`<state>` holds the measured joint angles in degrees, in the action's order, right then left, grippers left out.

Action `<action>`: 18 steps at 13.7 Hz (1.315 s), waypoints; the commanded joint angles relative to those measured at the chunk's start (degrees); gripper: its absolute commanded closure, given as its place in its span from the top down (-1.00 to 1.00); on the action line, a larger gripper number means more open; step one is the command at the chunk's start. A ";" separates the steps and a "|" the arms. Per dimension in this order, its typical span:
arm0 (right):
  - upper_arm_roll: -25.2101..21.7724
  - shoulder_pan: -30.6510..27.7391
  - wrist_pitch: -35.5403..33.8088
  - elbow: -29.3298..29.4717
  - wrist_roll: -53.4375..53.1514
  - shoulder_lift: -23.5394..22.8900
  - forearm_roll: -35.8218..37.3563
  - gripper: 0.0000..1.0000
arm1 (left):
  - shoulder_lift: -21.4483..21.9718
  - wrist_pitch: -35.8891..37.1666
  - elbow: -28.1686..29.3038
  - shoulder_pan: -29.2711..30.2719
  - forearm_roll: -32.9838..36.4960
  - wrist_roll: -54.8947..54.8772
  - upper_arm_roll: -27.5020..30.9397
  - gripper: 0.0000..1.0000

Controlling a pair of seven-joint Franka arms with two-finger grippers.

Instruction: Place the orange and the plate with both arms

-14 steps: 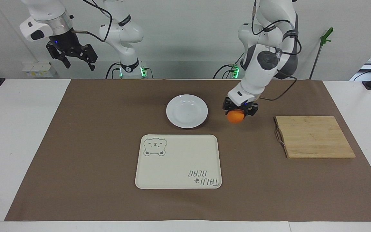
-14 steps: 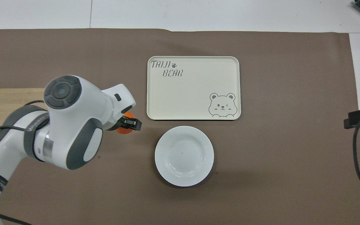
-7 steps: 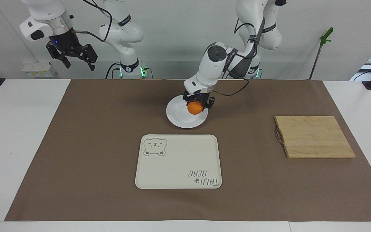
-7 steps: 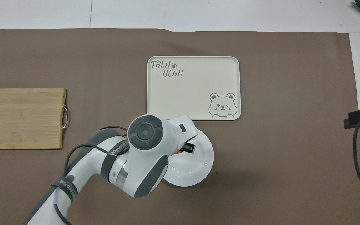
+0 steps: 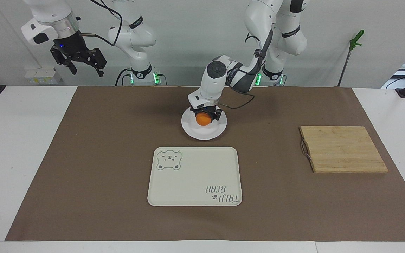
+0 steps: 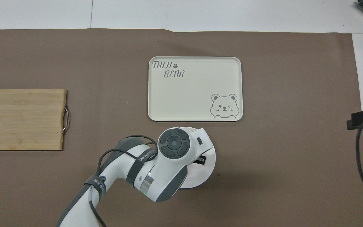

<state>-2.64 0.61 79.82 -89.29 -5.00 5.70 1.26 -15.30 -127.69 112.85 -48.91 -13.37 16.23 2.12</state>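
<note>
In the facing view, you are seeing the left gripper (image 5: 204, 117) sitting low over the plate (image 5: 204, 132), its fingers flanking the orange (image 5: 203, 119), though whether they are gripping it or letting go cannot be told; the right gripper (image 5: 83, 65) is waiting spread open, high over the right arm's end of the tabletop (image 5: 19, 140). In the overhead view, the left arm is hiding the orange and covering most of the plate (image 6: 208, 168), which is lying just nearer to the robots than the bear tray (image 6: 195, 89), well apart from the cutting board (image 6: 22, 119).

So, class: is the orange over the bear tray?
No, the orange sits between the left gripper's fingers over the white plate, nearer the robots than the tray.
</note>
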 commanded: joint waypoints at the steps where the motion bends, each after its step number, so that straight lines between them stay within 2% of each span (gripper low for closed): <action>1: 0.27 -0.70 -0.02 -1.15 1.31 1.25 -1.17 1.00 | 0.62 -0.37 0.53 -1.10 -0.78 0.21 1.05 1.00; 6: 0.27 -0.70 -0.02 -1.15 1.31 1.25 -1.17 1.00 | 1.41 0.34 -0.26 -0.32 0.09 -0.32 1.31 1.00; 8: 0.27 -0.78 -0.02 -1.15 1.31 1.25 -1.17 1.00 | 2.02 2.08 -2.45 0.30 2.02 -0.32 2.01 1.00; 12: 0.27 -0.70 -0.02 -1.15 1.31 1.25 -1.17 1.00 | 4.92 4.12 -5.97 7.66 7.11 -0.84 2.45 1.00; 14: 0.27 -0.70 -0.02 -1.15 1.31 1.25 -1.17 1.00 | 8.25 5.43 -6.06 12.14 9.15 -4.86 2.54 1.00; 16: 0.27 -0.70 -0.02 -1.15 1.31 1.25 -1.17 1.00 | 12.29 10.42 -6.67 18.82 9.24 -13.63 2.45 1.00; 18: 0.27 -0.70 -0.02 -1.15 1.31 1.25 -1.17 1.00 | 14.41 16.04 -8.43 24.01 9.33 -18.32 2.54 1.00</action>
<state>-2.64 0.61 79.82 -89.29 -5.00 5.70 1.26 -3.42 -116.44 105.10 -28.80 -5.08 1.33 5.30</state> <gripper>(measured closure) 0.000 0.000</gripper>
